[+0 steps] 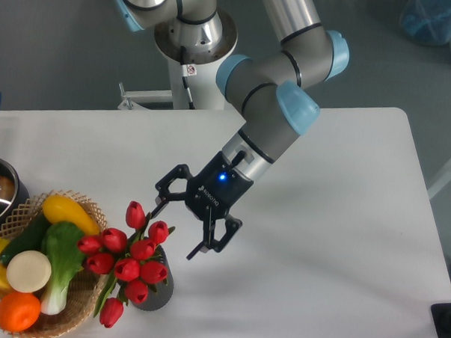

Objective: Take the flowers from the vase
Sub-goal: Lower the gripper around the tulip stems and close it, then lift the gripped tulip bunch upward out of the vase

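Pincer (176, 228): two black fingers spread apart, nothing between them, hovering just right of and above the flowers (129, 260); blue light lit on its body, white lettering beside it too small to read. Flowers: red tulip bunch standing in the vase (157, 289) (dark grey, ribbed), near the table's (343, 219) front-left corner. Wicker basket (69, 318) of vegetables touches the bunch at the left edge.

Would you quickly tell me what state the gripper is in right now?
Gripper: open, holding nothing, fingers spread just right of the red tulips.
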Robot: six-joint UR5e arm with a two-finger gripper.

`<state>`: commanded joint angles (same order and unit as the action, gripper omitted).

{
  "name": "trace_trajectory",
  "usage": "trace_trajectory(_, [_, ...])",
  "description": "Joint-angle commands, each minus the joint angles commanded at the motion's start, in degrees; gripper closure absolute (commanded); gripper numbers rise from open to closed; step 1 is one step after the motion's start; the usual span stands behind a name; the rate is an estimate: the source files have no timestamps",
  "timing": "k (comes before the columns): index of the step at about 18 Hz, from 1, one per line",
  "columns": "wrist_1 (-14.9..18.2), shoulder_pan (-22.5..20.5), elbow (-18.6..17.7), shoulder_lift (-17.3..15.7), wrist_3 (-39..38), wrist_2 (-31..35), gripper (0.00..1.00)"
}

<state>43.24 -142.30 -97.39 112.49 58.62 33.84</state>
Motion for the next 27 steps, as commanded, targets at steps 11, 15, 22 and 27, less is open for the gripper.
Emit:
trace_trajectory(11, [-0.2, 1.9, 2.0, 1.9, 0.1, -3.1, 0.30])
trace_trajectory(15, [-0.2, 1.5, 1.7, 1.9, 0.2, -3.1, 0.95])
trace_trajectory(22, [-0.2, 0.6, 1.9, 1.6, 0.5, -3.1, 1.00])
trace_trajectory(27, [-0.1, 0.4, 1.3, 0.3, 0.0, -4.0, 1.00])
